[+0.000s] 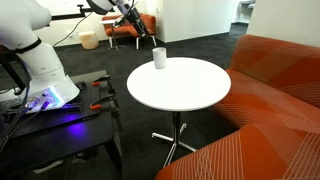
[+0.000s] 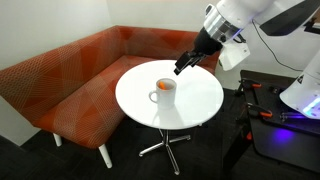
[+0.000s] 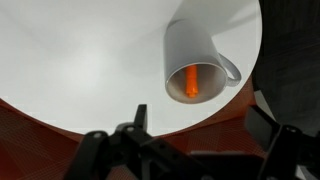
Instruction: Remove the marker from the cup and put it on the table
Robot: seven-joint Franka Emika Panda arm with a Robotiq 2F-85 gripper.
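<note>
A small white cup with a handle stands near the edge of the round white table. It also shows in an exterior view and in the wrist view. The orange marker stands inside the cup; it shows as an orange spot in an exterior view. My gripper is open and empty. It hangs in the air above and beside the cup, apart from it, in both exterior views. The table also shows in the wrist view.
An orange corner sofa wraps round the far side of the table and also shows in an exterior view. The dark robot stand with orange clamps is beside the table. The table's star base is on dark carpet.
</note>
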